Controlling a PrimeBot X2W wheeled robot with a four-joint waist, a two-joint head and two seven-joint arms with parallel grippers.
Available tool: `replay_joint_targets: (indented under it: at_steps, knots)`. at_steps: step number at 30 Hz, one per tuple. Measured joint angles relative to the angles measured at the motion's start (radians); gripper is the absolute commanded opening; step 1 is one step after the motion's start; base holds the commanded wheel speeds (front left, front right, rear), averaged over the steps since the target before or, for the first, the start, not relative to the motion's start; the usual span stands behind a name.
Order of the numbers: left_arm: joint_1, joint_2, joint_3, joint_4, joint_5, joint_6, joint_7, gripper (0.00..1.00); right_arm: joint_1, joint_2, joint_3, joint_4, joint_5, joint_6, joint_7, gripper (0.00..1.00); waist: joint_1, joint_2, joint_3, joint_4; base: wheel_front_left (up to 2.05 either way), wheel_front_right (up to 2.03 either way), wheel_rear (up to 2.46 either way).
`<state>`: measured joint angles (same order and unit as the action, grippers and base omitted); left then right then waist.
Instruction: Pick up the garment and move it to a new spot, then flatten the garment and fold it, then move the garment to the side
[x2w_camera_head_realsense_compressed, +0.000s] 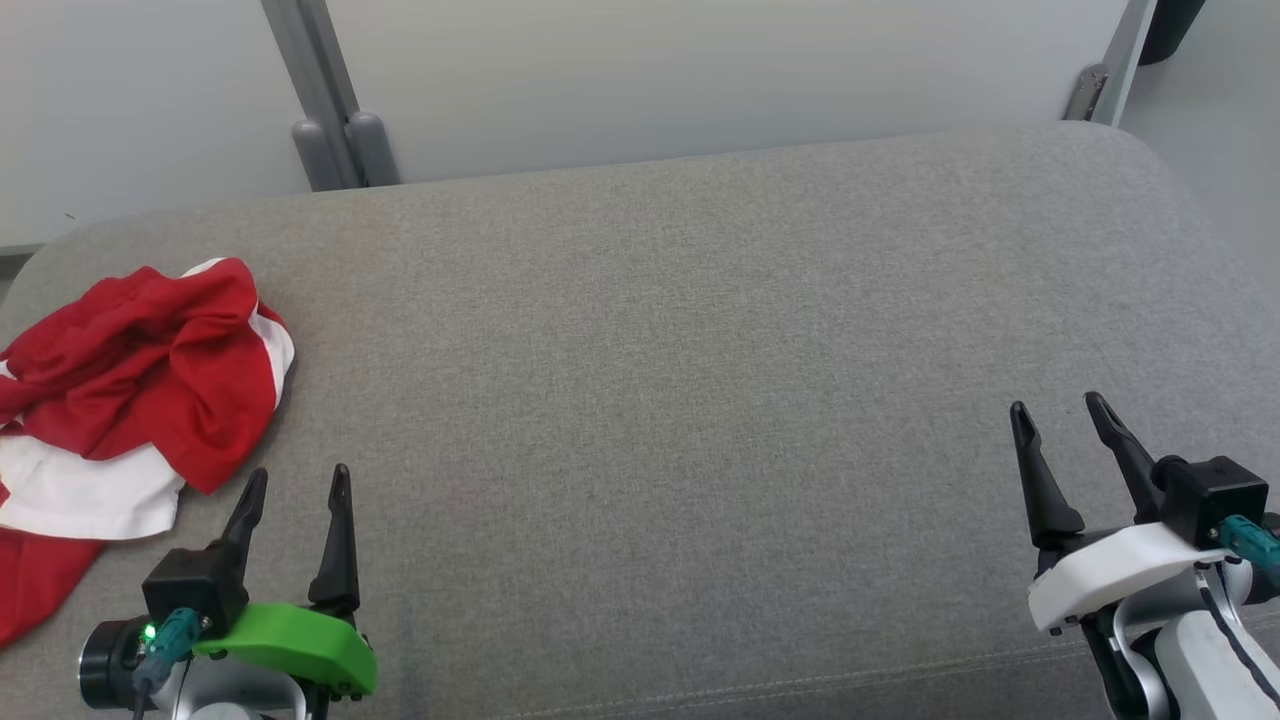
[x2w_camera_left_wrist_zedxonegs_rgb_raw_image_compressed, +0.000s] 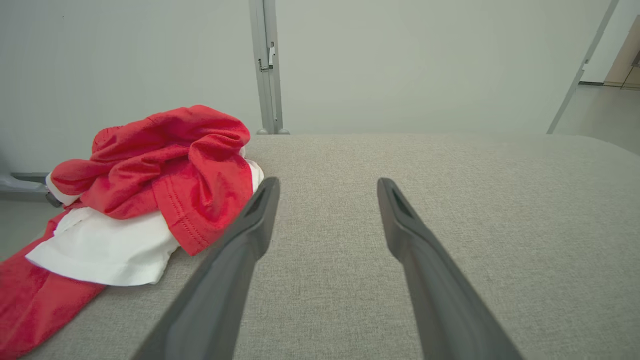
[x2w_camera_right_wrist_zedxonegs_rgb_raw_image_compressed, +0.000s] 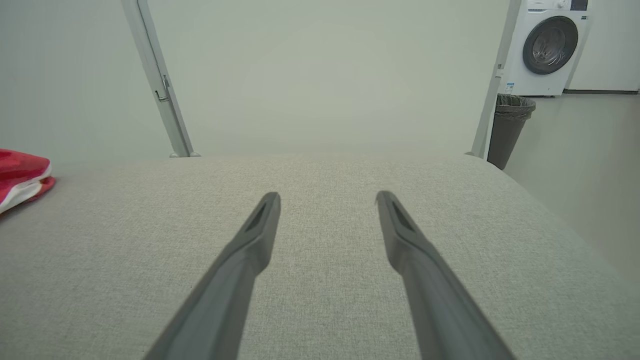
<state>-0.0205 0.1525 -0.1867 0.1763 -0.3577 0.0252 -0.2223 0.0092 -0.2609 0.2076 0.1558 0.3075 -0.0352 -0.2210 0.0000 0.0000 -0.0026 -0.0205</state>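
A crumpled red and white garment (x2w_camera_head_realsense_compressed: 130, 390) lies in a heap at the left end of the grey cushioned surface (x2w_camera_head_realsense_compressed: 680, 360), part of it hanging over the left edge. My left gripper (x2w_camera_head_realsense_compressed: 298, 483) stands open just right of and nearer than the heap, with nothing between its fingers. From the left wrist, the garment (x2w_camera_left_wrist_zedxonegs_rgb_raw_image_compressed: 150, 190) sits to the left of the left gripper (x2w_camera_left_wrist_zedxonegs_rgb_raw_image_compressed: 327, 185), close beside one finger. My right gripper (x2w_camera_head_realsense_compressed: 1057, 407) is open at the lower right, far from the cloth. The right wrist view has the garment (x2w_camera_right_wrist_zedxonegs_rgb_raw_image_compressed: 20, 177) at its left edge and the right gripper (x2w_camera_right_wrist_zedxonegs_rgb_raw_image_compressed: 327, 197) over bare fabric.
A pale wall panel with grey metal posts (x2w_camera_head_realsense_compressed: 330, 100) runs behind the surface. To the right stand a dark bin (x2w_camera_right_wrist_zedxonegs_rgb_raw_image_compressed: 510, 127) and a white washing machine (x2w_camera_right_wrist_zedxonegs_rgb_raw_image_compressed: 550, 47) on the floor. The surface's rounded right edge (x2w_camera_head_realsense_compressed: 1190, 210) drops to the floor.
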Motion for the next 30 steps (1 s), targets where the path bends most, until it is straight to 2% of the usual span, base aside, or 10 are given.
replay_joint_targets:
  at_steps: [9,23,30]
  knots:
    - [0.001,0.003,-0.004,-0.012,0.108,0.002,-0.029,1.00,0.005,-0.005,0.004,-0.014,-0.086,-0.012,-0.028,1.00,0.0000,0.0000,-0.001,-0.004,0.00,0.00,0.00]
    - [0.002,-0.003,0.018,-0.009,0.115,0.000,-0.029,1.00,0.015,-0.005,-0.010,-0.013,-0.086,-0.011,-0.028,1.00,0.0000,0.0000,-0.001,-0.004,0.00,0.00,0.00]
    - [0.002,-0.014,0.014,0.000,0.120,-0.017,-0.029,1.00,0.020,-0.006,-0.018,-0.015,-0.087,-0.008,-0.028,1.00,0.0000,0.0000,0.001,0.018,0.00,0.00,0.00]
